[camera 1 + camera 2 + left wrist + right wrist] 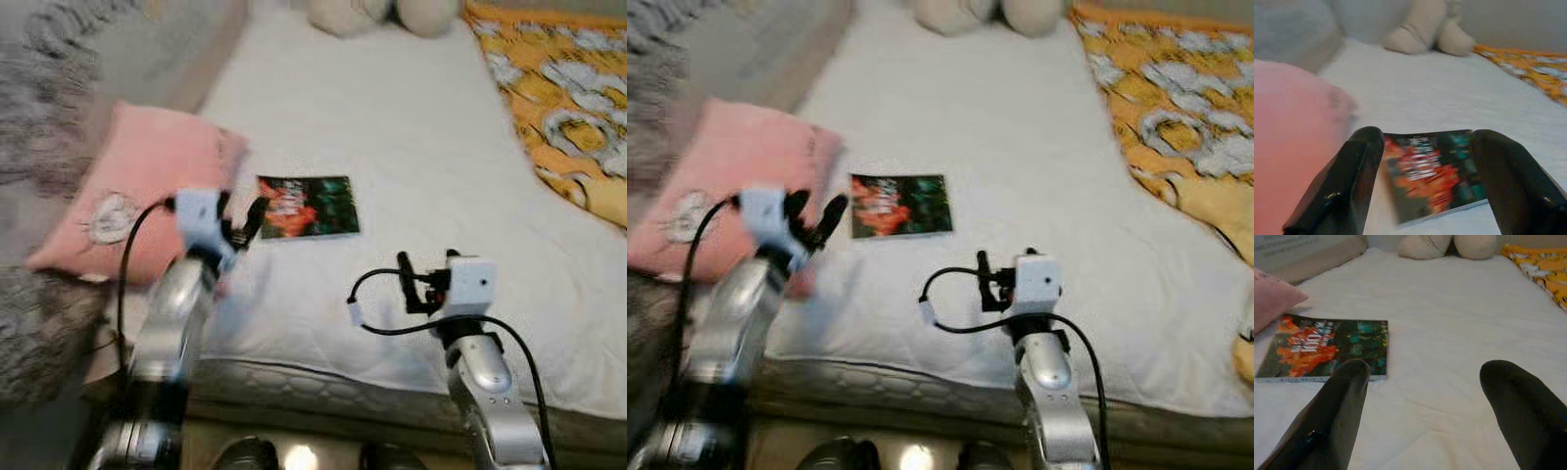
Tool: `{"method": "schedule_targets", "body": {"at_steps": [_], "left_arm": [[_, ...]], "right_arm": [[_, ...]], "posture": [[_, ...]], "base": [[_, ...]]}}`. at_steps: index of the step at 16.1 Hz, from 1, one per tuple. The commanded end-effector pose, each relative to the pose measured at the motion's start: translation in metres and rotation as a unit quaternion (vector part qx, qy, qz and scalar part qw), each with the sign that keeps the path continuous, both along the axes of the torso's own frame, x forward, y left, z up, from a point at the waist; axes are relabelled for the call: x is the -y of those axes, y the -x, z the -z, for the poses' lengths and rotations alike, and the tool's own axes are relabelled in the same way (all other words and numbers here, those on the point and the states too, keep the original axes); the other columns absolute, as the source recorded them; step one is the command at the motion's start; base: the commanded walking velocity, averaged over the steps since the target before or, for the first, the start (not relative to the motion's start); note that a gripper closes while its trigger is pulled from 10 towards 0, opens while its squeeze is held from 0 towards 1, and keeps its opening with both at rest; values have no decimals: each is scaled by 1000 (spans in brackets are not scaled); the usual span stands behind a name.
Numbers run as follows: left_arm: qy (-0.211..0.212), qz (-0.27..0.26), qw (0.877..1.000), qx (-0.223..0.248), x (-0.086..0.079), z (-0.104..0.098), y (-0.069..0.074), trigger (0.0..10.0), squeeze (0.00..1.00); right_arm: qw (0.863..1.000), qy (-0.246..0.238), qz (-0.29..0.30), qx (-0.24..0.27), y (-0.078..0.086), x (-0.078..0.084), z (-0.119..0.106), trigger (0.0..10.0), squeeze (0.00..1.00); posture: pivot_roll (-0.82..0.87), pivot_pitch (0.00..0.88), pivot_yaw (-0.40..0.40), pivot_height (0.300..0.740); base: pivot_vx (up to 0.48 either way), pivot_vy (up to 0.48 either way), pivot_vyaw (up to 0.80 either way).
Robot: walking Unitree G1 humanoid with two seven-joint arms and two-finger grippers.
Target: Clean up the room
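A thin book (307, 206) with a dark cover and a red and green picture lies flat on the white bed sheet (411, 147). My left gripper (242, 217) hovers at the book's left edge, open, with the book (1435, 171) just beyond its two fingertips. A pink pillow (147, 186) lies right beside that arm, at the bed's left edge. My right gripper (416, 284) is open over bare sheet near the bed's front edge, to the right of the book (1322, 347) and nearer to me. Nothing is held by either.
An orange and white patterned blanket (568, 98) covers the bed's right side. A cream plush toy (382, 15) sits at the far end. Grey fuzzy fabric (39, 108) lies left of the pillow. The mattress edge (323, 387) runs across in front of me.
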State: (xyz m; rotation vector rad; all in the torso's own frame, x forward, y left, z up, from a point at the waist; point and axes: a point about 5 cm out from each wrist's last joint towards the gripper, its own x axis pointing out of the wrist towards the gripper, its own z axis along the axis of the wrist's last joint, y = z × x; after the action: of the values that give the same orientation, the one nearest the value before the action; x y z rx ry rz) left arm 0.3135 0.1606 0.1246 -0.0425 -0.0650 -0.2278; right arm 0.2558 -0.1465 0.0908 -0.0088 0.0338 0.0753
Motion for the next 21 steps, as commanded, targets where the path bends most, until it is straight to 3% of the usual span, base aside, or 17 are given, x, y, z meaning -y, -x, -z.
{"method": "schedule_targets", "body": {"at_steps": [1, 5, 7, 10, 21], "left_arm": [[-22, -14, 1000, -13, 3, 7, 6, 10000, 0], [-21, -31, 999, -19, 10, -5, -1, 10000, 0], [-29, -12, 999, -21, 17, -3, 4, 10000, 0], [-28, 21, 999, -25, 29, 0, 10, 10000, 0], [-24, 73, 997, -27, 51, -4, -2, 10000, 0]], "right_arm": [[1000, -4, 6, -4, -1, 3, 5, 10000, 0], [1000, -25, 0, -8, -19, -4, 7, 10000, 0], [1000, -21, -9, -5, -25, -7, 6, 10000, 0], [1000, -17, -6, -6, -27, -5, 9, 10000, 0], [1000, -9, 10, 2, -24, 2, 10, 10000, 0]], "posture": [[-18, 0, 15, 740], [-6, 0, -4, 740], [-13, 0, 1, 740], [-30, 0, 9, 740], [-76, 0, 34, 740]], "base": [[0, 0, 0], [0, -414, 0], [0, -465, 0], [0, -463, 0], [0, -453, 0]]}}
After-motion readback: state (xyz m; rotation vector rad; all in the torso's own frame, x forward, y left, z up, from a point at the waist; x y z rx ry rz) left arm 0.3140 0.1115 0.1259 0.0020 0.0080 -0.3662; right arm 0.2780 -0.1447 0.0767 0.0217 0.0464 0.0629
